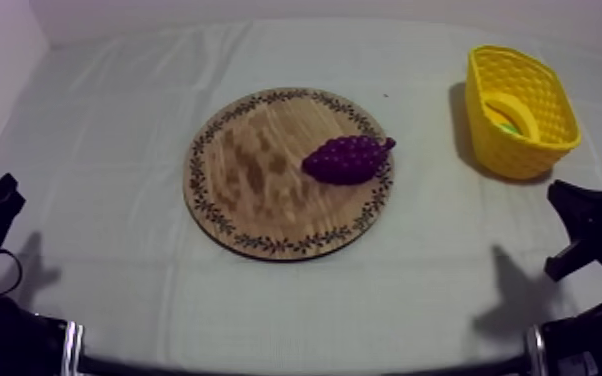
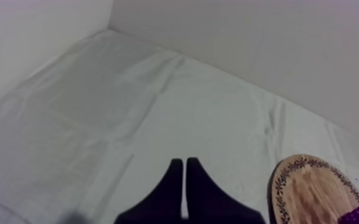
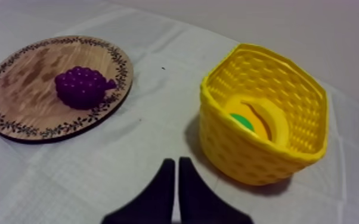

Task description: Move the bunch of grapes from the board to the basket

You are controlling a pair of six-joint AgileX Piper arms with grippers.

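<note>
The right gripper (image 3: 177, 161), like the left gripper (image 2: 185, 161), was pressed together. It (nearer the yellow basket (image 1: 545, 110)) probably needed to spread wide over the grapes (image 1: 346, 159).

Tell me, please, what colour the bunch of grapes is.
The bunch of grapes is deep purple, clearest in the right wrist view.

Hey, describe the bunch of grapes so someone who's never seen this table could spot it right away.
Start at the round wooden board in the middle of the cloth-covered table. On the board's side nearest the yellow basket, close to the patterned rim, lies the bunch of grapes. It is the one dark purple, knobbly lump there, alone on the board.
</note>
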